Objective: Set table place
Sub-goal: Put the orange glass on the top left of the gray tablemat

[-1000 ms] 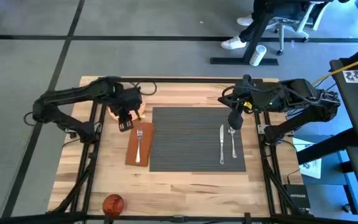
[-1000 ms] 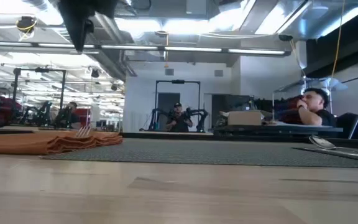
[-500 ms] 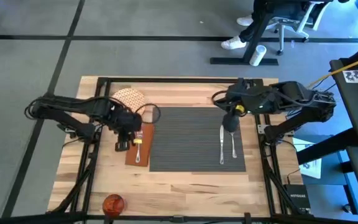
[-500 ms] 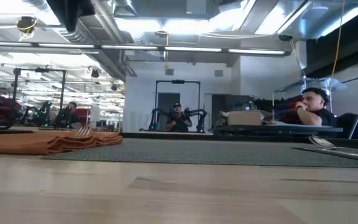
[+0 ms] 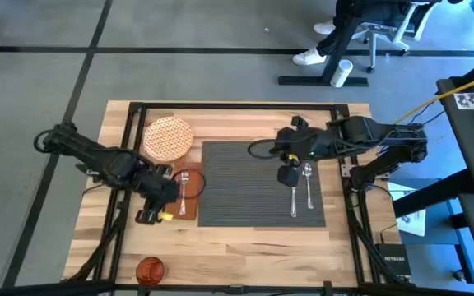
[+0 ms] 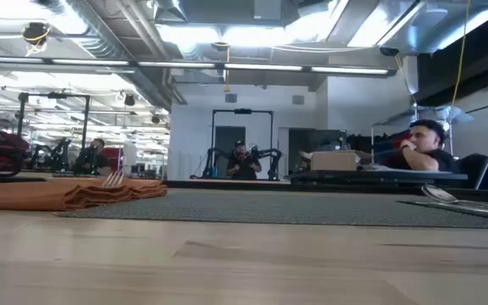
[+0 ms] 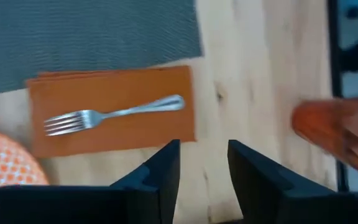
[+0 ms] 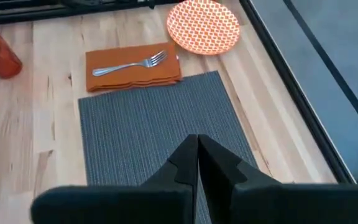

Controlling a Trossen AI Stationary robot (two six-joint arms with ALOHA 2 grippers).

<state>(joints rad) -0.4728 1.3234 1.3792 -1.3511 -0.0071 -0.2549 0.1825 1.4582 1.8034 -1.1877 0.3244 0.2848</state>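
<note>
The dark grey ribbed placemat lies mid-table. Its right part carries the knife and spoon. Left of it lies the brown napkin with the fork on top. The orange-patterned plate rests on bare wood at the far left. The orange cup stands at the near left edge. My left gripper is open and holds nothing, above the wood just near-left of the napkin. My right gripper is shut and holds nothing, above the placemat beside the knife's far end.
Black rails run along the table edges. Bare wood lies between the placemat and the near edge. Beyond the table sit people and an office chair.
My left gripper has swung from above the plate toward the near edge, past the napkin, and the plate now shows uncovered. My right gripper has moved toward the table's left and a little nearer, over the placemat's right part. The table things have not shifted.
</note>
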